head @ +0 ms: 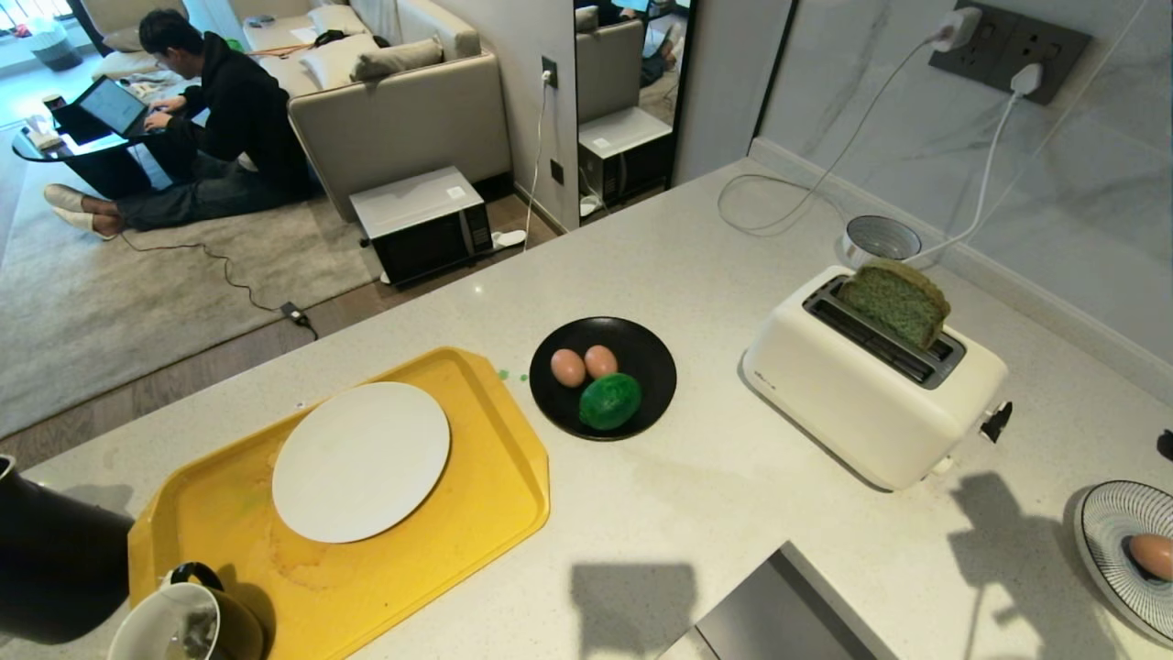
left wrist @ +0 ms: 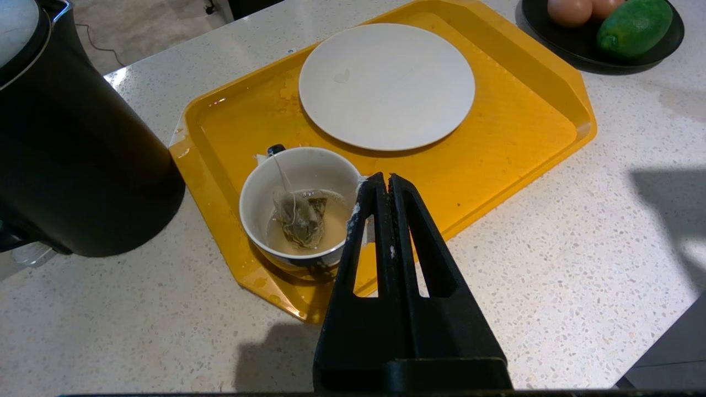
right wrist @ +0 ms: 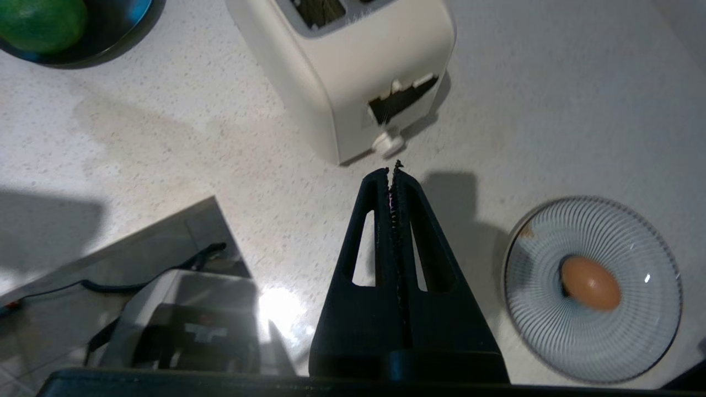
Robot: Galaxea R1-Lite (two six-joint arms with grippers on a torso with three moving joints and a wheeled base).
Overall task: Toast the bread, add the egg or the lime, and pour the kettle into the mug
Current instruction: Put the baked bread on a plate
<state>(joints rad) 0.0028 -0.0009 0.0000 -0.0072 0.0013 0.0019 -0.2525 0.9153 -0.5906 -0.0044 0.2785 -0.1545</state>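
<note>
The bread (head: 893, 301) stands half out of a slot of the white toaster (head: 871, 385). Two eggs (head: 568, 367) and the lime (head: 609, 401) lie on a black plate (head: 641, 348); a third egg (right wrist: 591, 283) sits on a striped plate (right wrist: 634, 242). At the near left, the black kettle (left wrist: 71, 149) stands beside the mug (left wrist: 300, 207), which holds a tea bag in pale liquid. My left gripper (left wrist: 388, 177) is shut and empty just beside the mug. My right gripper (right wrist: 392, 171) is shut and empty, a little short of the toaster's lever (right wrist: 389, 143).
The mug and a white plate (head: 360, 461) sit on a yellow tray (head: 495, 477). A steel cup (head: 880, 240) and cables lie behind the toaster by the wall. The counter's near edge has a cut-out (head: 779, 605). A person sits on the floor far off.
</note>
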